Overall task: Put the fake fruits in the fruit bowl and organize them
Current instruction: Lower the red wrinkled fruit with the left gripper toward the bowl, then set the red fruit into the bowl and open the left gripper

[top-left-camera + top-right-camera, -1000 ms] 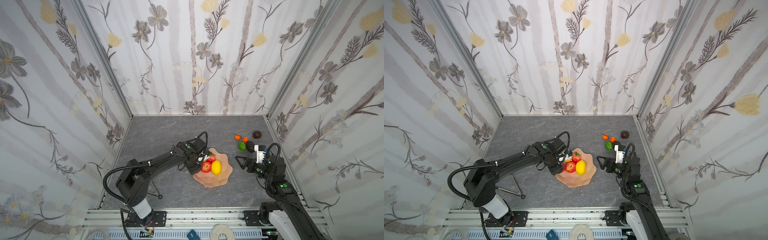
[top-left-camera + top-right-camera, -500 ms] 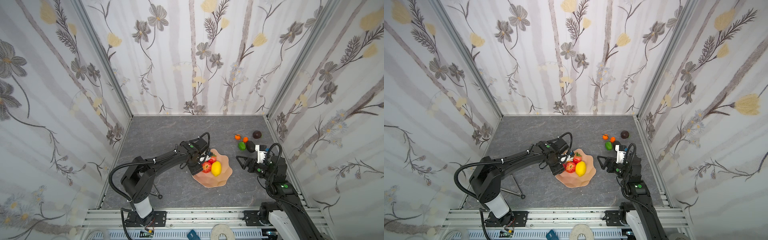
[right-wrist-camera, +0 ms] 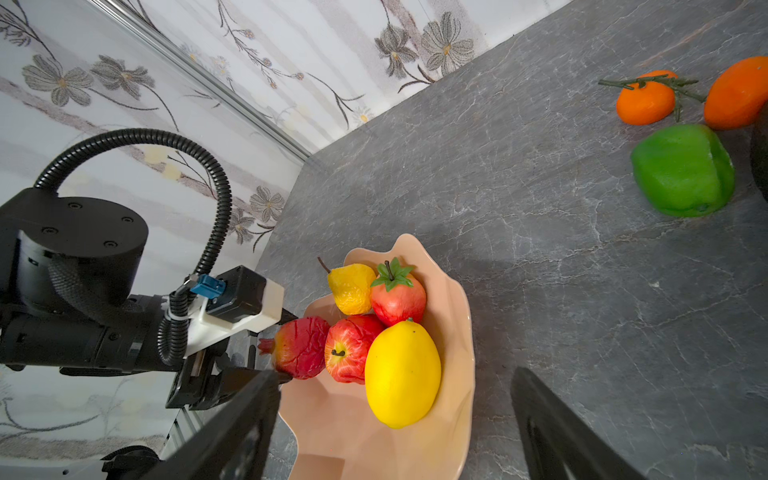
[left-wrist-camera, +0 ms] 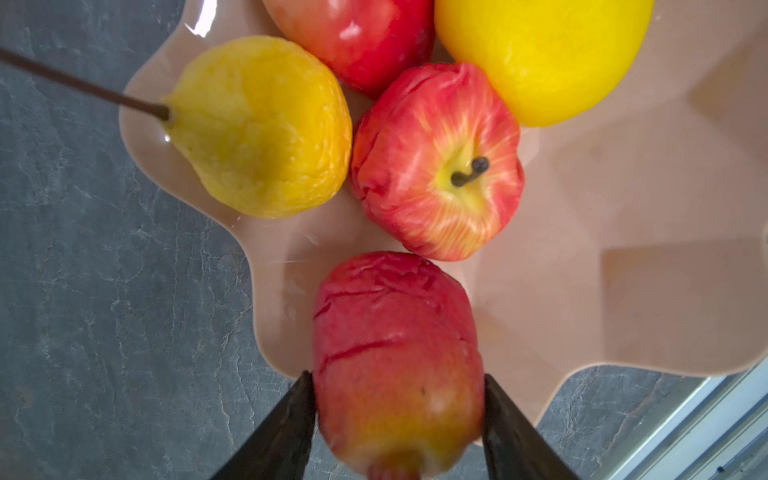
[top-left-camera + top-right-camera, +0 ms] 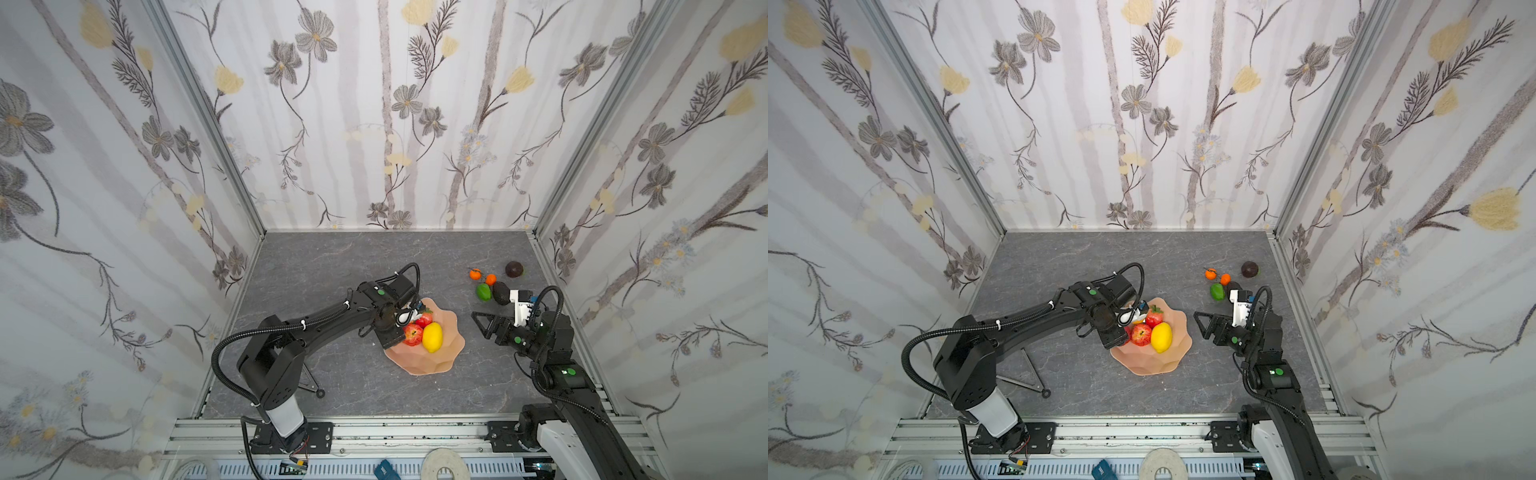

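Between floral walls point(image 5: 374, 124), grey veined tabletop point(image 5: 332, 266) with fruit bowl point(image 5: 432, 363)

Red fruit point(image 4: 395, 324) pinched in left tool point(image 4: 397, 374), over bowl point(image 4: 623, 291) rim.

left arm point(image 5: 324, 322) outstretched | left claw point(image 4: 395, 375) clamping red fruit point(image 4: 395, 324) | right claw point(image 3: 392, 372) spread wide, hovering
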`<action>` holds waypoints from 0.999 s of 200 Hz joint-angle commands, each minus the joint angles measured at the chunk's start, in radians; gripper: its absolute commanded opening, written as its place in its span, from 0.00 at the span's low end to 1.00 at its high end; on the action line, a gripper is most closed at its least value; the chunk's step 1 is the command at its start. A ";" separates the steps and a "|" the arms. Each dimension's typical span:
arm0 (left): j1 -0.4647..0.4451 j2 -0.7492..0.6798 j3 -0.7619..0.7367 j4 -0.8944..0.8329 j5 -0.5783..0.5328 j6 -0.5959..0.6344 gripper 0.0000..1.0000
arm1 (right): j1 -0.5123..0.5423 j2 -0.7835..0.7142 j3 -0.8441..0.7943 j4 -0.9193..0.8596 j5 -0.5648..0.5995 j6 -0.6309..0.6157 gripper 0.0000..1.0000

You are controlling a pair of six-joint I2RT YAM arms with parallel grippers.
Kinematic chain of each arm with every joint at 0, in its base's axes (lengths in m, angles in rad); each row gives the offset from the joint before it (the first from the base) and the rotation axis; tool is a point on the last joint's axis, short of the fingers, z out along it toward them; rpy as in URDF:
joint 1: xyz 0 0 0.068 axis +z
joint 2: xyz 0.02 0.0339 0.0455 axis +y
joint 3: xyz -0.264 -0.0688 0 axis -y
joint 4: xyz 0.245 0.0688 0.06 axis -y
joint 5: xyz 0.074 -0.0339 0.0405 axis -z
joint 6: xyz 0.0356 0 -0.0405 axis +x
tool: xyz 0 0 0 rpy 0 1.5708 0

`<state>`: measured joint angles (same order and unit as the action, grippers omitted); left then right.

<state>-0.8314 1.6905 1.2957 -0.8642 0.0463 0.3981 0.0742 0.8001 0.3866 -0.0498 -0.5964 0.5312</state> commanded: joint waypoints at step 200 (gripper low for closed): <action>-0.005 0.051 0.071 -0.025 0.000 0.097 0.71 | -0.005 -0.001 0.013 0.004 -0.023 0.003 0.87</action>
<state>-0.8360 1.7523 1.3643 -0.8719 0.0208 0.4789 0.0689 0.7940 0.3862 -0.0498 -0.6064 0.5343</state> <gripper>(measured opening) 0.707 0.872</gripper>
